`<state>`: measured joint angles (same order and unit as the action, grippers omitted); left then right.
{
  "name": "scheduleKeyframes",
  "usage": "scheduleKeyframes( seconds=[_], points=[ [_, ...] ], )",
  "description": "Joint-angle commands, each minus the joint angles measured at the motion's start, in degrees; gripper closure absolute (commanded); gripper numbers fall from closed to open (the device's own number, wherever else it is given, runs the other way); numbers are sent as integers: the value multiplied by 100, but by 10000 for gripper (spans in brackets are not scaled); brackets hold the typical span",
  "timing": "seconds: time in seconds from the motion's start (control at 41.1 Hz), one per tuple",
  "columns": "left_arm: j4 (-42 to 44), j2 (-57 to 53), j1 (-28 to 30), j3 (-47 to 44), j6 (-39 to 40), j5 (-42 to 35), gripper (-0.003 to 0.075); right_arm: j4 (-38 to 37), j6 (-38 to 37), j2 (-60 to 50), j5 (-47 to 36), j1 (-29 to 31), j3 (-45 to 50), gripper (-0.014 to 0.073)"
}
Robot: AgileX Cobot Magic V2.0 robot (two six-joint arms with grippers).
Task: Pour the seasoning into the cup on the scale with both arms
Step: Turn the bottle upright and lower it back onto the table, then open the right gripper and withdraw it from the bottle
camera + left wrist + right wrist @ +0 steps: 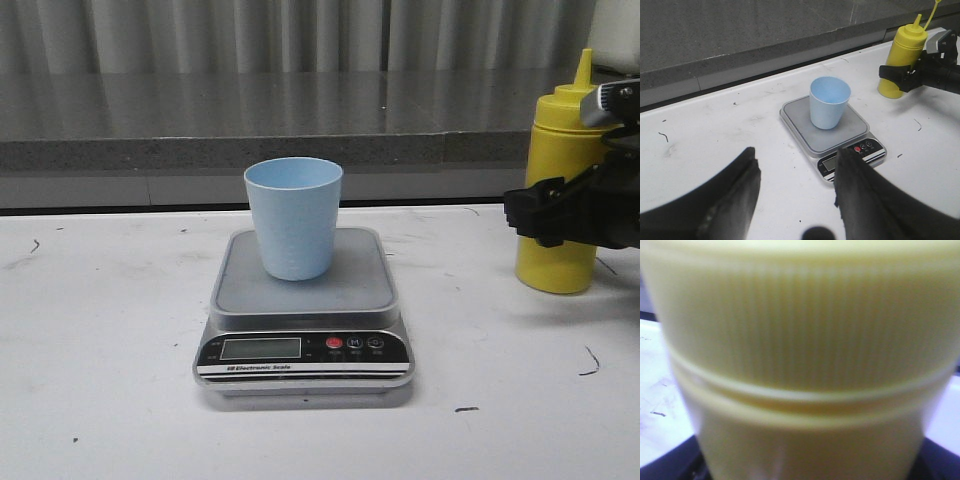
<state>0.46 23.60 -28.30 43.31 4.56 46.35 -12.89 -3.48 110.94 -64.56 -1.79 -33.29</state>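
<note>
Meanwhile, the right pincer (545, 212) is around the seasoning bottle (562, 190), grip unconfirmed; opening comes next.

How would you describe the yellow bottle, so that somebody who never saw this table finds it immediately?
Start at the scale in the middle of the white table, with the light blue cup on it. Look to the table's right edge: the yellow bottle stands upright there, the right gripper around it. It is the only yellow thing, taller than the cup, with a cone nozzle.
</note>
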Motion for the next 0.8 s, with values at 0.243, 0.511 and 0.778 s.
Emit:
scheduleKeyframes(
  seconds=[0.243,0.511,0.778],
  points=[
    [-46,38,-2,139,20,-448,373,53,53,-237,-856,39,63,-59],
    [-46,38,-2,139,20,-448,373,58,43,-832,-838,39,861,-59],
    [-46,38,-2,139,20,-448,373,-565,-1487,-2906,2959,-47,1315,-59]
  ],
)
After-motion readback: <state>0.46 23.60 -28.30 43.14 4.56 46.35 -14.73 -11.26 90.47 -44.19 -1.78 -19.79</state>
